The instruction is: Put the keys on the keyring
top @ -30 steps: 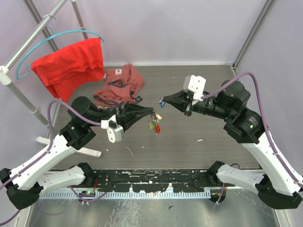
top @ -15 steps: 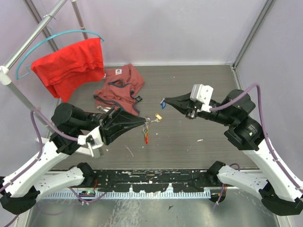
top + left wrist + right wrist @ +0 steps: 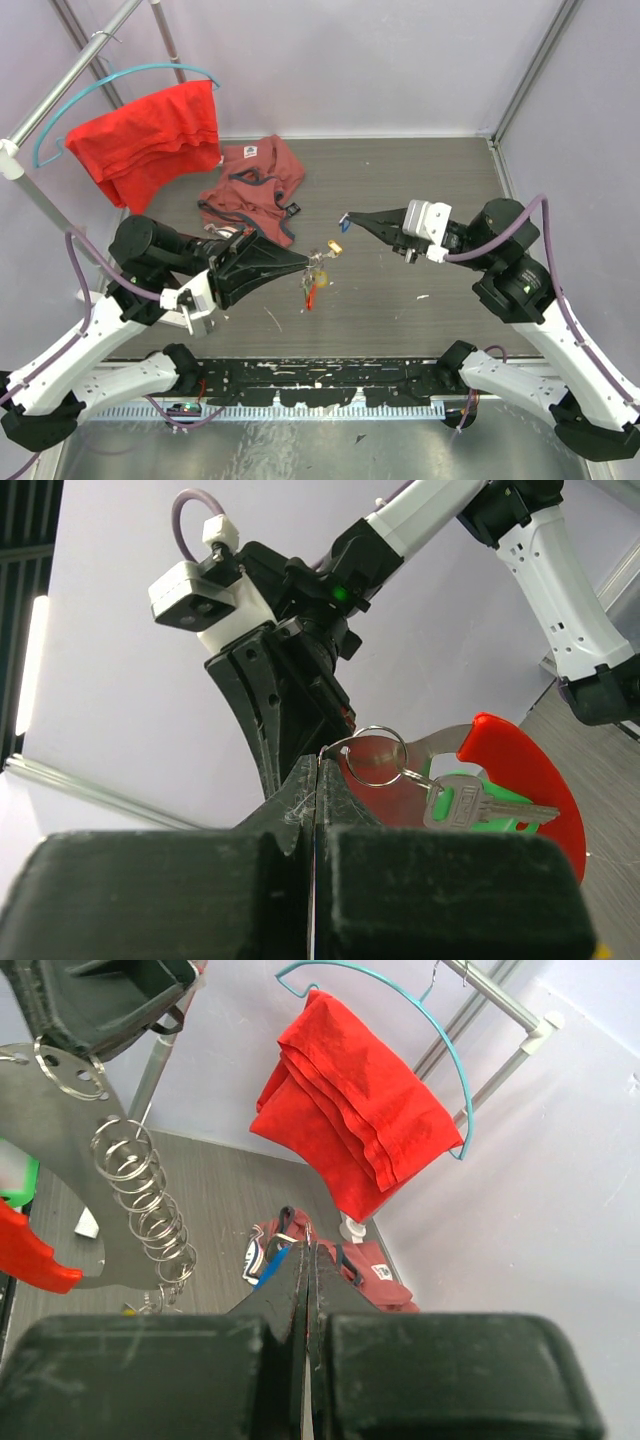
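The keyring (image 3: 520,765) is clamped in the left hand (image 3: 317,772), just left of the blue key (image 3: 343,219) pinched in the right hand (image 3: 352,217).

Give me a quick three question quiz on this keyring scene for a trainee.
1. True or false: the left gripper is shut on the keyring.
2. The hanging key beside the red tag has which head colour: A blue, B green, C black?
3. Fill in: the right gripper pinches a key with a ___ head.
Key: 1 true; 2 B; 3 blue.
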Controlling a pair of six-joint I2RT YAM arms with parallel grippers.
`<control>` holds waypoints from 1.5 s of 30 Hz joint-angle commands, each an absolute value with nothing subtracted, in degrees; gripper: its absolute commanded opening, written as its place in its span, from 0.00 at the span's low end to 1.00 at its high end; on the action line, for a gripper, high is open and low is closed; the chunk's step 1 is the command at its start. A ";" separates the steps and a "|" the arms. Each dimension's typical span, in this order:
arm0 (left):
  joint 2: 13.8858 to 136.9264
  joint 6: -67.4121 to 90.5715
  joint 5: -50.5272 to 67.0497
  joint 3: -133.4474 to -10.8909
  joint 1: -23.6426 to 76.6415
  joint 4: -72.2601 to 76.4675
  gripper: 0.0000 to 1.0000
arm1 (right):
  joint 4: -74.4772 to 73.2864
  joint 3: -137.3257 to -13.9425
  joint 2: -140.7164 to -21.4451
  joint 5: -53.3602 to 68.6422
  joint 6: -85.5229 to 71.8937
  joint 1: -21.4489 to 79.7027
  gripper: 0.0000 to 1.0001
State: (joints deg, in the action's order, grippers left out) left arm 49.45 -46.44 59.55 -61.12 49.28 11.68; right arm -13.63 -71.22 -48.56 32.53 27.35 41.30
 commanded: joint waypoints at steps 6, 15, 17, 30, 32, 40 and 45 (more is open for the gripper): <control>49.41 -47.50 60.82 -63.78 49.29 13.80 0.00 | -8.89 -69.09 -46.00 35.75 35.68 41.40 0.01; 49.37 -54.60 61.85 -66.06 49.24 5.14 0.00 | -9.59 -68.57 -45.64 35.76 37.52 41.38 0.01; 49.62 -59.92 61.85 -67.82 49.25 -0.91 0.00 | -9.73 -68.55 -45.60 35.61 37.49 41.39 0.01; 50.79 -78.99 52.36 -74.54 49.29 -23.60 0.00 | -10.11 -69.83 -47.44 34.82 37.11 41.35 0.01; 50.81 -80.24 50.75 -74.87 49.40 -25.29 0.00 | -10.11 -69.99 -47.94 34.73 37.13 41.32 0.01; 51.46 -85.87 41.94 -75.78 52.01 -31.31 0.00 | -9.47 -70.13 -49.45 34.60 36.78 41.32 0.01; 51.67 -86.33 39.49 -75.59 52.85 -31.64 0.00 | -9.78 -70.35 -50.37 32.76 34.42 41.38 0.01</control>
